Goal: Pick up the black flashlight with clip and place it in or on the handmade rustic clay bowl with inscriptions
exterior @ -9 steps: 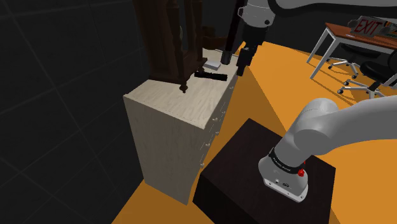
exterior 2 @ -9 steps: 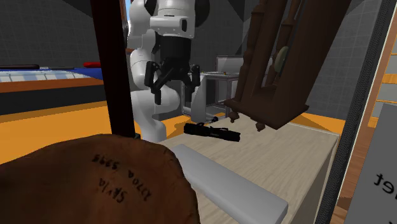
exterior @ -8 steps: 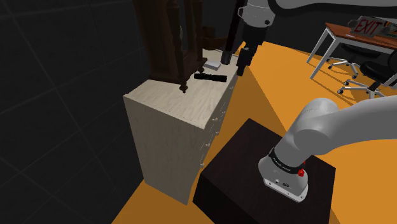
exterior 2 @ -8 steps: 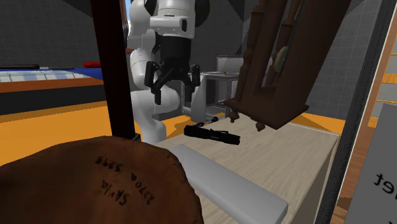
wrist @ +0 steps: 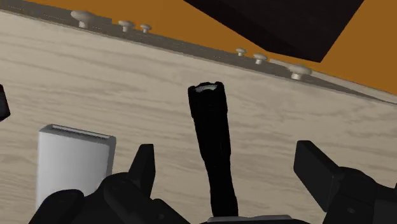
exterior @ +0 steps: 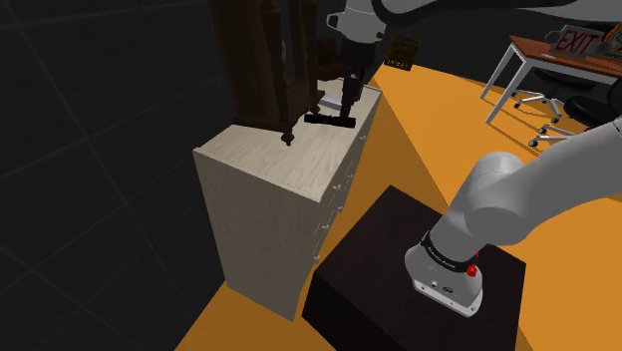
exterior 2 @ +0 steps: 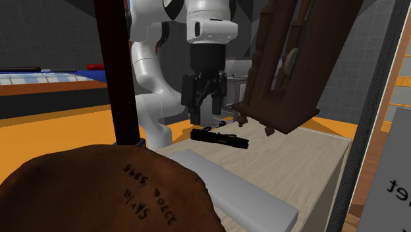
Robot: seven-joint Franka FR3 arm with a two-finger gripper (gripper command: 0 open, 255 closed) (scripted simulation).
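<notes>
Black flashlight lies flat on the dresser just beside the dark wooden clock, pincer spread empty above it; risk: barrel rolls along the dresser if one finger lands first.

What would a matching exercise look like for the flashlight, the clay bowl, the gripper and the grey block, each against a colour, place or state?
1 flashlight
2 clay bowl
3 gripper
4 grey block

A open, over the flashlight
B brown, lettered, in the second exterior view's foreground
C black, lying flat
D pale, between bowl and flashlight

Pairs: 1-C, 2-B, 3-A, 4-D
</notes>
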